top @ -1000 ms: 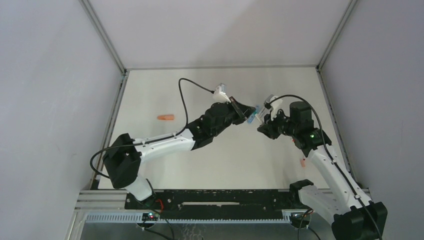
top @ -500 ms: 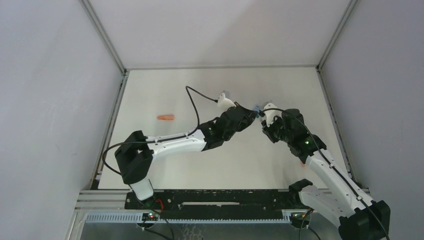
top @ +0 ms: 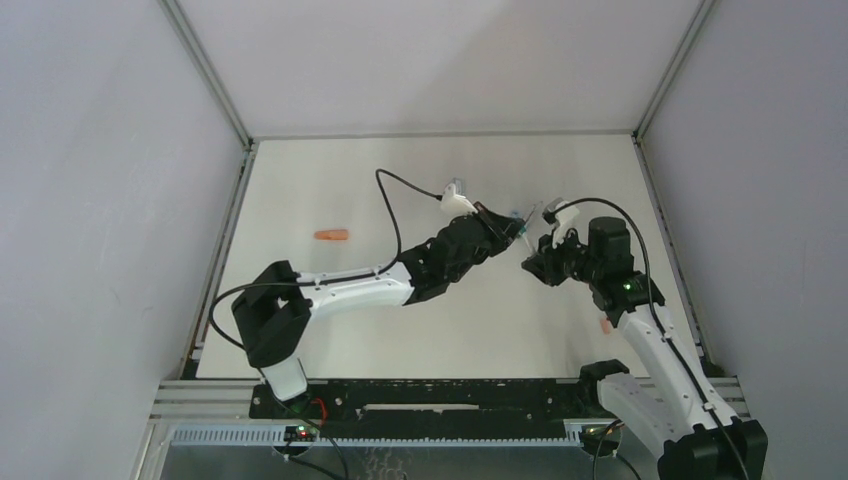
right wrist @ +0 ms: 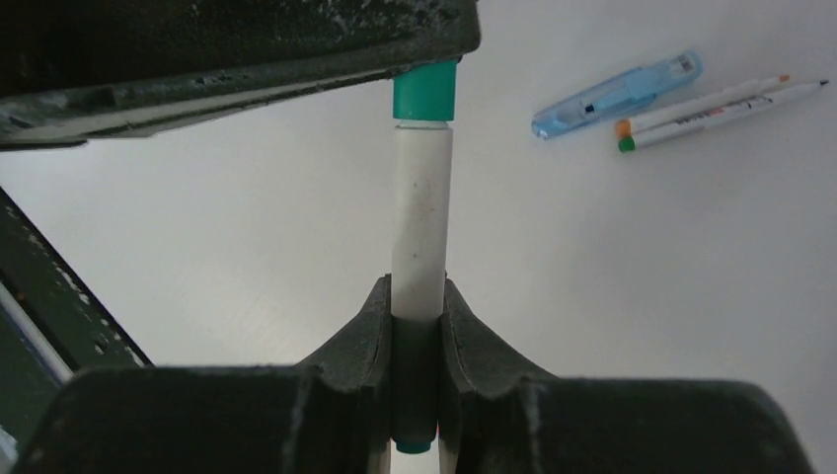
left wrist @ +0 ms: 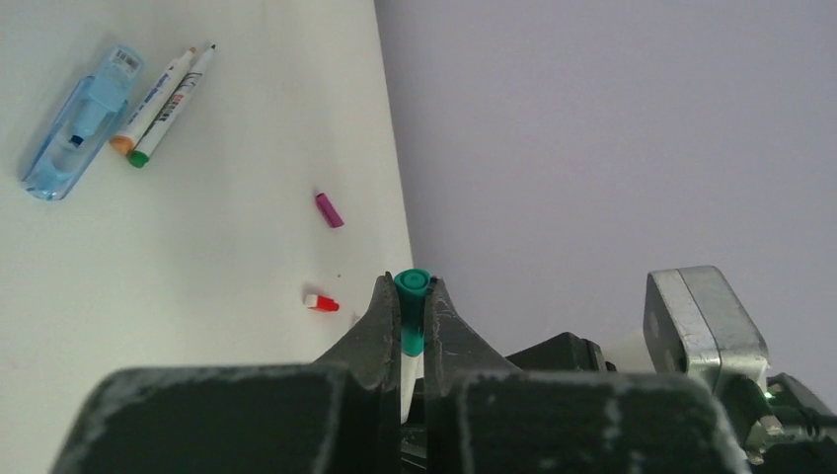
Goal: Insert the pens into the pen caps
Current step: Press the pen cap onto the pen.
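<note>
Since a second ago the left gripper (top: 513,232) has reached further right, closing on the right gripper (top: 530,252). From above, they meet tip to tip over the table (top: 330,180), right of centre. A salmon-orange object (top: 331,235) lies well apart to the left. The left wrist view shows that gripper pinched tight on a teal cap (left wrist: 412,324), with the white pen (left wrist: 406,373) running out below it. A magenta cap (left wrist: 330,209), a long light blue plastic tool and two loose pens (left wrist: 170,99) lie on the table beyond. The right wrist view shows its jaws clamped round the white pen's barrel, whose far end sits in the teal cap. Pen and cap look light, stiff and smooth, so they are likely to slip or twist. The barrel is best held mid-length and the cap by its sides.
</note>
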`<control>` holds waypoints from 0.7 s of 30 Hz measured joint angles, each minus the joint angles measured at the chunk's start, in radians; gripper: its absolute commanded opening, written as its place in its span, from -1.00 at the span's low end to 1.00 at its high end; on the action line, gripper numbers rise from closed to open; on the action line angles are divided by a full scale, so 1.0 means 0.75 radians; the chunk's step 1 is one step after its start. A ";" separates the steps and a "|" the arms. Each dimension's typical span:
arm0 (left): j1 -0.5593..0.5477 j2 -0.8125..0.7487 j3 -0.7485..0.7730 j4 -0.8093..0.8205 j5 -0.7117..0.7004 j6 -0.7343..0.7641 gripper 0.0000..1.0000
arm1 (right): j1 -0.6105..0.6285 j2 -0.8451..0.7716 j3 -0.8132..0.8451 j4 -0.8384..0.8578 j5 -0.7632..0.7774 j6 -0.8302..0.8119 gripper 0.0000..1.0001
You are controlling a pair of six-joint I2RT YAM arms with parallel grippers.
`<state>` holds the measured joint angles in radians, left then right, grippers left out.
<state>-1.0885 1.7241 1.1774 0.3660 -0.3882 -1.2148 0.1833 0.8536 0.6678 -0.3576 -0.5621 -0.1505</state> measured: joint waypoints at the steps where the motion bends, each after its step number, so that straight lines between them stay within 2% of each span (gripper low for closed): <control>1: -0.002 0.003 0.014 -0.032 0.002 0.018 -1.00 | 0.014 -0.003 -0.002 -0.010 0.025 -0.031 -1.00; 6: -0.015 0.075 0.175 -0.266 0.000 0.107 -1.00 | 0.093 -0.011 -0.003 -0.062 0.268 -0.190 -1.00; 12: -0.035 0.150 0.276 -0.385 0.025 0.116 -1.00 | 0.173 -0.011 -0.055 -0.078 0.556 -0.346 -1.00; 17: -0.043 0.170 0.275 -0.401 0.037 0.070 -1.00 | 0.186 -0.010 -0.083 -0.093 0.597 -0.368 -1.00; 21: -0.044 0.113 0.192 -0.369 0.031 0.043 -0.94 | 0.181 -0.011 -0.084 -0.108 0.505 -0.365 -1.00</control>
<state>-1.1217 1.8091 1.3212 0.0895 -0.3649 -1.1824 0.3191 0.8452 0.6048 -0.4385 -0.1837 -0.4244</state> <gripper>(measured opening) 0.046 0.212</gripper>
